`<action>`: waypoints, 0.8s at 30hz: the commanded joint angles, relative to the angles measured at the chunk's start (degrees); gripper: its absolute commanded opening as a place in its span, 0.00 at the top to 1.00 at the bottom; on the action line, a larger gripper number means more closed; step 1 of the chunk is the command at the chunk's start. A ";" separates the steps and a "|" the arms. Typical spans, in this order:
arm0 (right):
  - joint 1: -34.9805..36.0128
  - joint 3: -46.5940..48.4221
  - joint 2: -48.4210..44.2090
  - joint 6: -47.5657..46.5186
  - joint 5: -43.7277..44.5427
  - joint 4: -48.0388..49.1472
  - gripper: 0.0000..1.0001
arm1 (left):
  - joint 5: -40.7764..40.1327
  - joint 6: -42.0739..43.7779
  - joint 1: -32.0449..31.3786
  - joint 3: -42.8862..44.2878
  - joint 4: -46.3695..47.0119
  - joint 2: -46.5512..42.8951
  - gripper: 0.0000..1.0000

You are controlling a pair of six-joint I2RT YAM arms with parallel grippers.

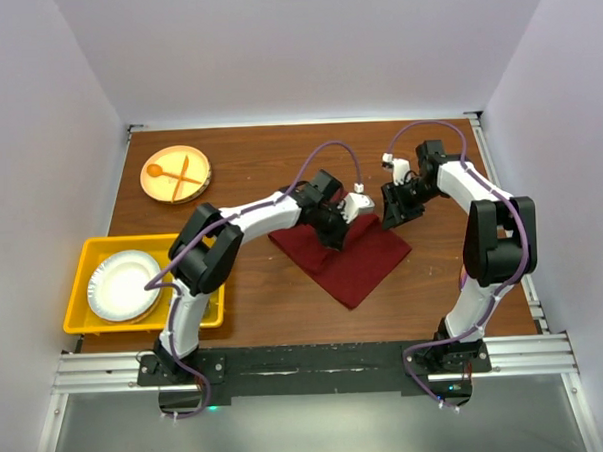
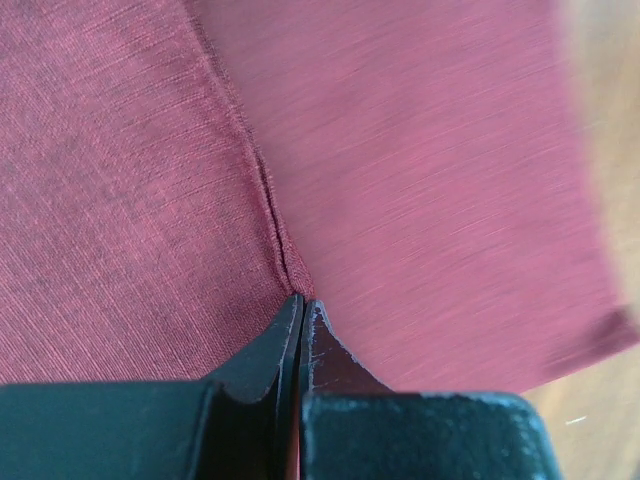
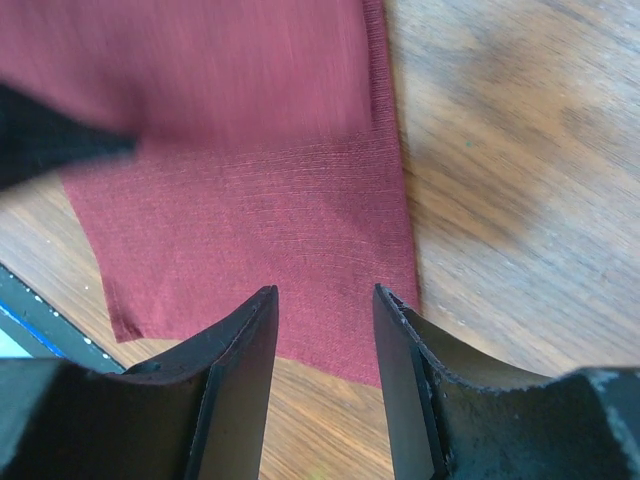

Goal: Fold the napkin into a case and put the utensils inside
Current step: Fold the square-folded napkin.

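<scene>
Pinching the maroon napkin (image 1: 358,266) at its hem, the left gripper (image 2: 301,305) has its jaws pressed together, and a thin line of red cloth shows between them; from this place a raised fold runs away across the cloth. The napkin lies near the middle of the wooden table (image 1: 259,158), turned like a diamond with one corner toward the near edge; one layer seems to lie over another, but how many layers there are I cannot tell. The right gripper (image 3: 325,300) hangs above the right edge of the napkin; its jaws stand apart by a medium gap, with nothing between them; bare wood shows just to the right. At the far left is an orange plate (image 1: 195,191) with orange cutlery (image 1: 169,175) on it; at the near left a yellow tray (image 1: 77,291) holds a white plate (image 1: 124,286).
</scene>
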 commanded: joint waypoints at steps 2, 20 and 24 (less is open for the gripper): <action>-0.99 0.01 -2.14 -0.87 1.19 -0.19 0.53 | 5.86 -9.91 -2.24 0.26 8.76 -1.24 1.00; -1.87 2.65 0.41 -1.84 3.83 1.21 0.53 | 13.33 -6.68 -1.37 -7.81 10.00 -8.96 0.48; -1.69 2.73 2.34 -1.23 4.53 2.88 0.53 | 10.88 -2.27 2.32 -8.09 3.59 -8.36 0.44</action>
